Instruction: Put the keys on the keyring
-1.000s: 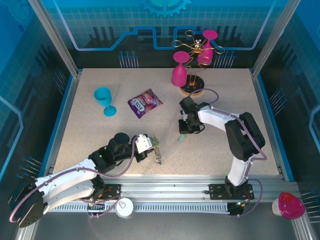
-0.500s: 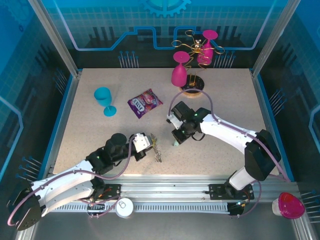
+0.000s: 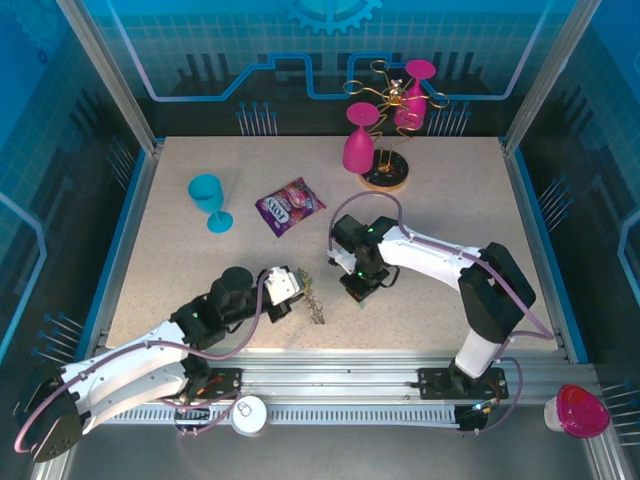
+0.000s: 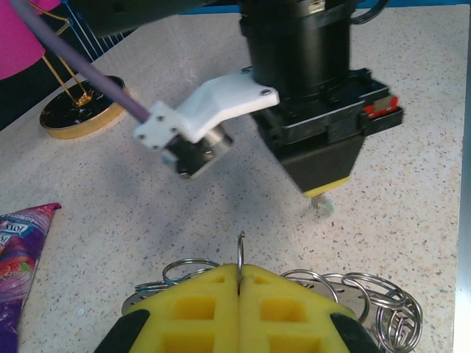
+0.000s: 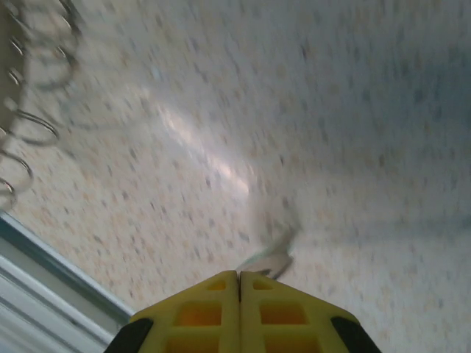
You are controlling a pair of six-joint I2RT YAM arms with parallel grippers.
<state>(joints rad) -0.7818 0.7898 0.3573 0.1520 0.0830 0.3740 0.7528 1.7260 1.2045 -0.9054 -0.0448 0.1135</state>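
In the left wrist view my left gripper [image 4: 240, 271] is shut on one upright wire loop [image 4: 241, 250] of the keyring [image 4: 368, 298], a flat metal ring fringed with small loops that hangs above the table. From above, the left gripper [image 3: 296, 290] and the keyring [image 3: 314, 303] sit near the table's front middle. My right gripper [image 3: 358, 292] hangs just right of the keyring, shut on a small key [image 4: 321, 208] with a pale grey-green head that points down at the table. The right wrist view shows that key [image 5: 274, 257] poking out past the shut right gripper [image 5: 239, 276], blurred.
A purple snack packet [image 3: 290, 207] and a blue goblet [image 3: 208, 200] lie behind the left arm. The glass rack on its round wooden base [image 3: 385, 178] holds pink glasses [image 3: 358, 148] at the back. The table's front rail [image 3: 330, 365] runs just below both grippers.
My right arm has swung left and toward the front with the key, ending close beside the keyring. The left gripper has shifted slightly and still holds the loop.
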